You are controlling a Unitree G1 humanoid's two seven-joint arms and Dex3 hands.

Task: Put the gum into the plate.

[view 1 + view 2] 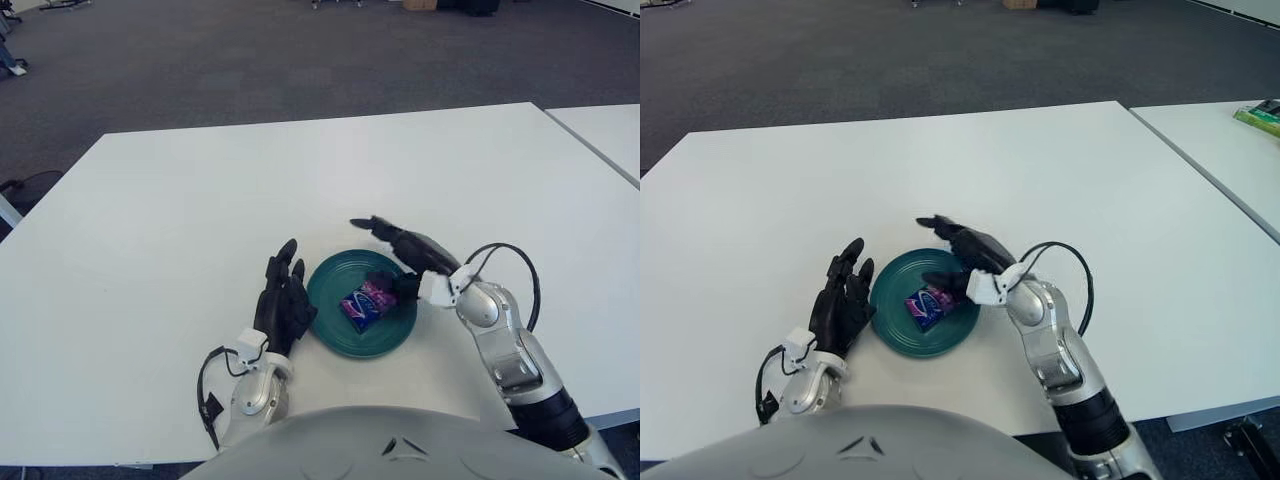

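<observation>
A purple and blue gum pack (364, 304) lies flat inside the round teal plate (335, 335) near the table's front edge. My right hand (398, 258) hovers over the plate's right rim with its fingers spread and stretched out, one pointing to the left above the plate, the thumb close to the pack. It holds nothing. My left hand (284, 298) stands just left of the plate, fingers extended upward and relaxed, close to the rim.
The plate sits on a wide white table (200, 210). A second white table (1230, 150) stands to the right across a narrow gap, with a green object (1262, 116) on it. Dark carpet lies beyond.
</observation>
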